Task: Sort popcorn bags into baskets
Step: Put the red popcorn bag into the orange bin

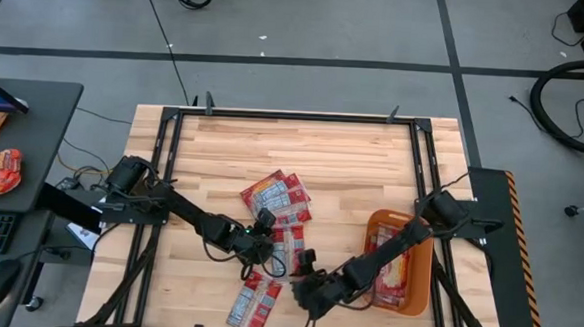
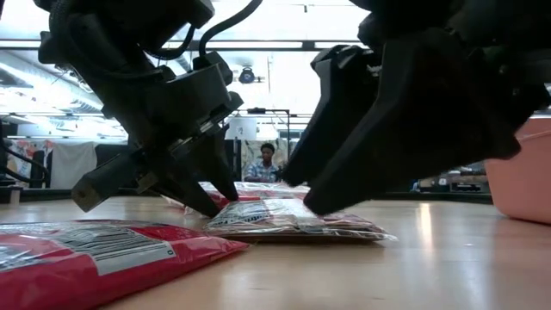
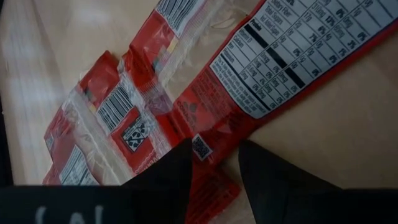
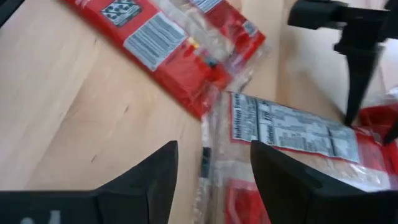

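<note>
Left claw part shut astride packet edge; right claw open beside.

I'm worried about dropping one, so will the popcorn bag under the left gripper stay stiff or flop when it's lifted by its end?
Probably floppy: the popcorn bag lies flat and thin with a crinkled clear wrapper. The left gripper has its jaws straddling one red end, so the rest may droop. The glossy film looks slippery; a firm pinch seems wise. It likely weighs little.

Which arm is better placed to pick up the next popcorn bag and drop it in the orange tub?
Probably the right. Its pincer hangs open over a bag, and the orange tub sits on its side. The left pincer also straddles a bag, but farther from the tub.
</note>
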